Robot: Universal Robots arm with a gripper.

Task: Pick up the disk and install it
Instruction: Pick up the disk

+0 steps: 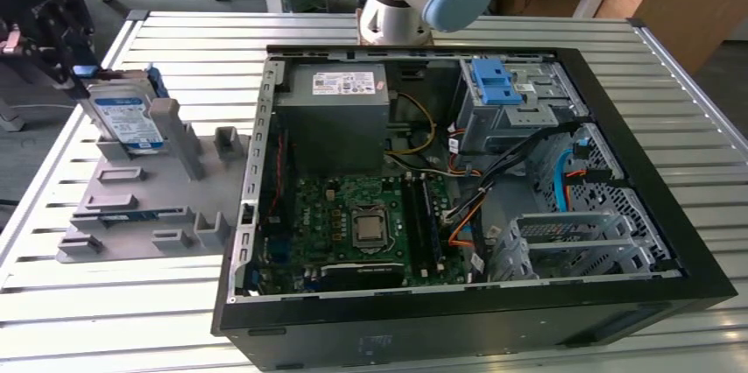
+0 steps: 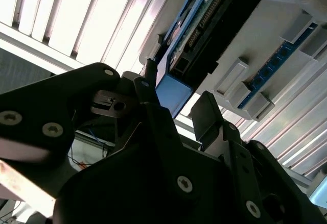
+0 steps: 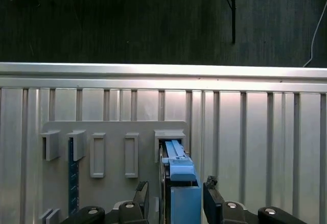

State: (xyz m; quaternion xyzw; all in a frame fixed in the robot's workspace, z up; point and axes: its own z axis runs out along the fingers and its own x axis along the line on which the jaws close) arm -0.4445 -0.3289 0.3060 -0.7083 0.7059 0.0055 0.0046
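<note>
The disk (image 1: 126, 117), silver with a white and blue label in a blue carrier frame, stands on edge in a slot of the grey fixture plate (image 1: 140, 211) at the exterior view's left. My black gripper (image 1: 73, 65) hovers at its far upper end. In the first wrist view the disk (image 3: 182, 183) appears edge-on between the two fingers (image 3: 141, 199), with a gap on one side; the gripper (image 3: 176, 194) is open and straddles it. In the second wrist view the gripper (image 2: 176, 89) stands around the blue carrier of the disk (image 2: 173, 95).
An open black computer case (image 1: 654, 172) lies to the exterior view's right of the fixture, with a grey power supply (image 1: 339, 102), a blue-latched drive cage (image 1: 505, 86), a green motherboard (image 1: 363, 224) and loose cables. A blue memory stick (image 3: 73, 178) stands in the fixture. The arm's base (image 1: 409, 5) is behind the case.
</note>
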